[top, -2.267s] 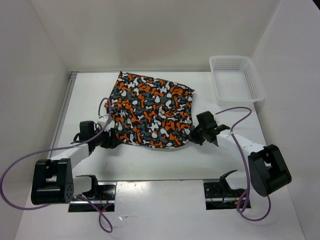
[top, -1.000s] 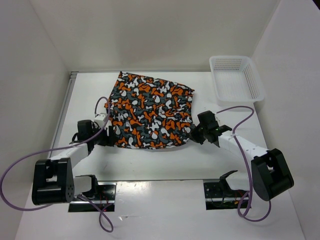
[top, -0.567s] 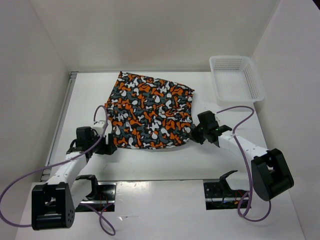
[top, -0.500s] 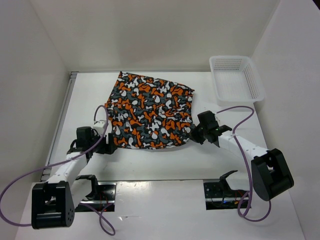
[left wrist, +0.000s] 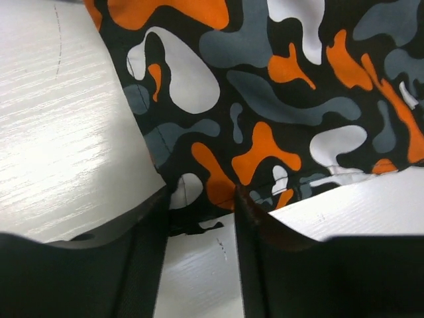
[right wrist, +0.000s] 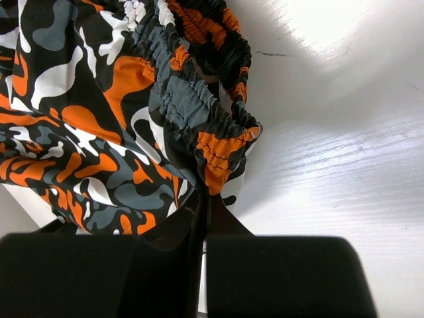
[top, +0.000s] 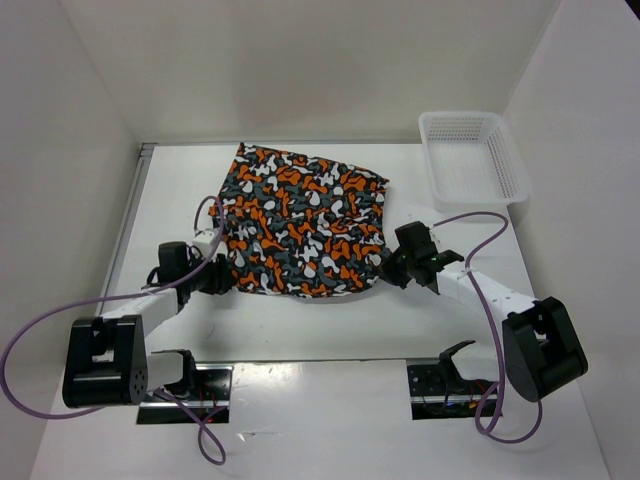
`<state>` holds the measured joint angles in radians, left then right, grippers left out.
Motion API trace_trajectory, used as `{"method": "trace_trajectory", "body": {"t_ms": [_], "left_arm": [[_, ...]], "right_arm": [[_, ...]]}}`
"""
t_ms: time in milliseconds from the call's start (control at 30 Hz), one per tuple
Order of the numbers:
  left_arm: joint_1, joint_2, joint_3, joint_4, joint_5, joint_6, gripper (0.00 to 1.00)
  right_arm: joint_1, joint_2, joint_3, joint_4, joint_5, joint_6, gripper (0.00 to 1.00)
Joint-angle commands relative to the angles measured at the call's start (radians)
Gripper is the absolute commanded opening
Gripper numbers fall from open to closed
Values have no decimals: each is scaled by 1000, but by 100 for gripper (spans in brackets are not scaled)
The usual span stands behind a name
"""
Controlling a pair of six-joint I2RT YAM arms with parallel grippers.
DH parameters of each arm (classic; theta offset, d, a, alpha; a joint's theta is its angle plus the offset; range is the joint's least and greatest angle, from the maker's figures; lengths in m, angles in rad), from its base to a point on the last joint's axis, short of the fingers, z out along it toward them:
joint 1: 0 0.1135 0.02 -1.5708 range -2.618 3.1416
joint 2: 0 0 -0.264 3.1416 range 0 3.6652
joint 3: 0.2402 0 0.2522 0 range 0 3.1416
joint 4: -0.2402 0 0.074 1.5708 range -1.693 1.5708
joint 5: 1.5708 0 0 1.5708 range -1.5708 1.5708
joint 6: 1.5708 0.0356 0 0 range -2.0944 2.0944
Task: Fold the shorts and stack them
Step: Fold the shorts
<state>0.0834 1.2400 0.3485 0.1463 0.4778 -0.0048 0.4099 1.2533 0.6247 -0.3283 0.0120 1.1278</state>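
Note:
The camouflage shorts [top: 300, 222] lie spread flat on the white table. My left gripper [top: 222, 280] is open at their near-left corner. In the left wrist view its jaws [left wrist: 199, 209] stand apart with the hem corner [left wrist: 199, 192] just at their tips and bare table between them. My right gripper [top: 385, 268] is shut on the elastic waistband at the near-right corner. In the right wrist view the gathered band [right wrist: 212, 156] is pinched between the closed fingers [right wrist: 205, 205].
A white mesh basket [top: 472, 156] stands at the back right of the table. White walls close in the table at left, back and right. Purple cables loop from both arms over the table near the shorts' sides.
My left gripper shifted only a little at the near-left hem corner of the shorts. The right gripper has kept its hold and barely moved.

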Motion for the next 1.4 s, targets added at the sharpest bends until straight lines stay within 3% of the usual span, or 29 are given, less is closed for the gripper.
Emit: {"method": "trace_trajectory", "body": {"t_ms": [0,100,133,200,600,1000,1367], "left_arm": [[-8,16,-63,-197,-13,5,48],[-8,6,-51,-226,-22,5,28],[-8,6,-24,-240,-34,5,13],[-8,6,21,-304,-63,5,1],[15,-24,421,-550,-134,5,0],[33,47,814,-665,-88,5,0],[104,-16,981,-722,100,5,0]], "right_arm": [[10,4,32,14,22,-10,0],[10,5,32,14,22,-10,0],[10,5,41,14,22,-10,0],[10,5,41,14,22,-10,0],[10,-35,78,-29,42,-86,0],[10,-143,384,-83,23,-364,0],[1,-199,478,-185,52,-444,0]]}}
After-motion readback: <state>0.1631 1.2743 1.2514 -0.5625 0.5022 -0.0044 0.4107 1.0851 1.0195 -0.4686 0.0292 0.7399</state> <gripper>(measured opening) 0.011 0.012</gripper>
